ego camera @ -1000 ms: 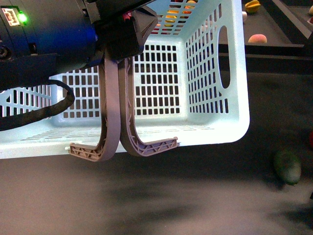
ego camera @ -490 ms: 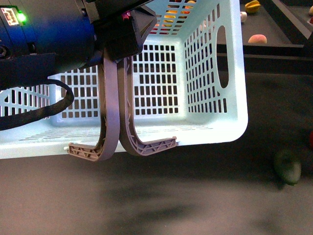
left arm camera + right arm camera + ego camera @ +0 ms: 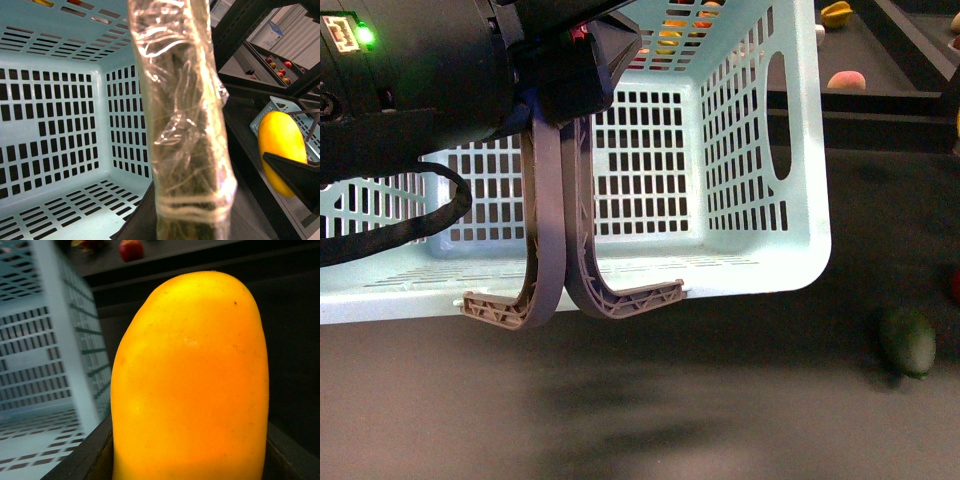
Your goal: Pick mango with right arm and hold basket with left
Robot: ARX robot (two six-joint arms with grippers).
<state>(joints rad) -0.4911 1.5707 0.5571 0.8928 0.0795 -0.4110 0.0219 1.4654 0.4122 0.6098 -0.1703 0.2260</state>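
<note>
Both halves look done: left gripper [image 3: 565, 95] pinches the basket [image 3: 760, 250] by its handles [image 3: 560, 230]; right gripper [image 3: 187, 462] clamps the mango [image 3: 190, 375] just beside the basket.

The basket [image 3: 760, 265] was smooth, light plastic. Its handles [image 3: 548, 230] were dull, ribbed plastic. The mango [image 3: 190, 380] had smooth, slightly shiny skin. The handle grip wore crinkly, shiny clear wrap.
</note>
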